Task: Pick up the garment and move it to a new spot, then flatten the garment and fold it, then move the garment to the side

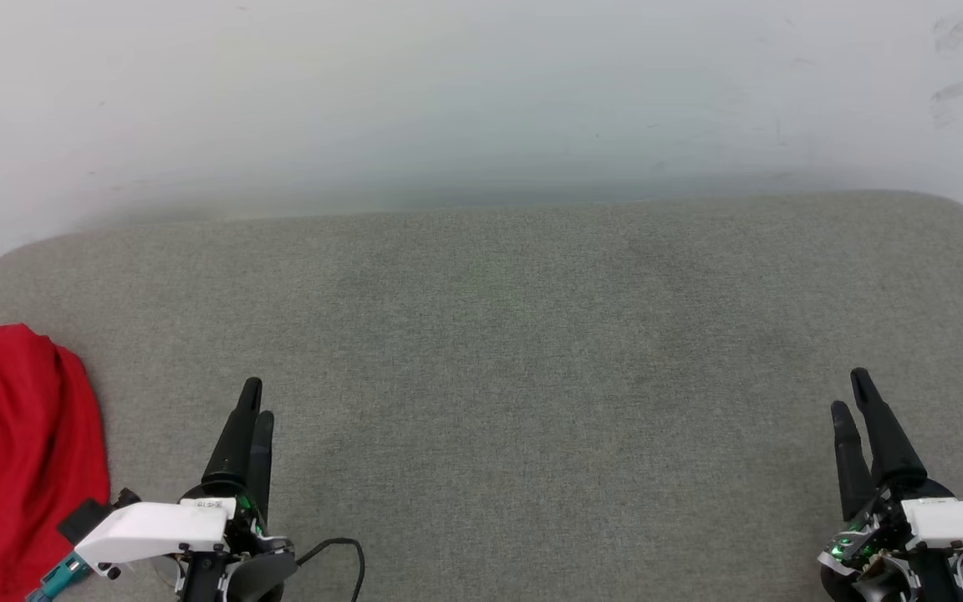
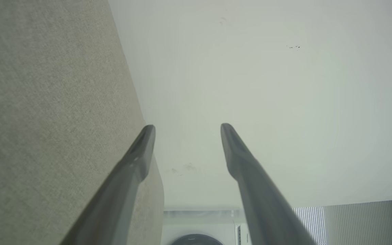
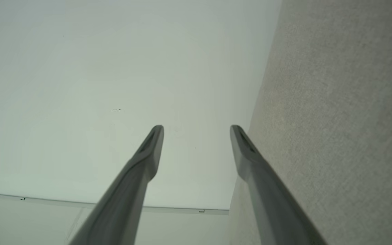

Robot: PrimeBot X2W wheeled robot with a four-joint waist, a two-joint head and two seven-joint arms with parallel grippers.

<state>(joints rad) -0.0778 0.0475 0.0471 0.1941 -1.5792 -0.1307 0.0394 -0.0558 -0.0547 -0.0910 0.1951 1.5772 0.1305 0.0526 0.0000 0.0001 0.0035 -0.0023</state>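
Grey fabric worktop point(image 1: 481, 351) below a white wall point(image 1: 481, 100); the garment point(image 1: 22, 451) lies bunched at 8 o'clock. The left gripper point(image 1: 257, 400) and right gripper point(image 1: 849, 390) are spread and empty. A one-layer pinch could drag the heap – or slide it off the near edge.

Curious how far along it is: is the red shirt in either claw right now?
No, the garment lies bunched on the grey surface, while the left gripper and right gripper stand open and empty.
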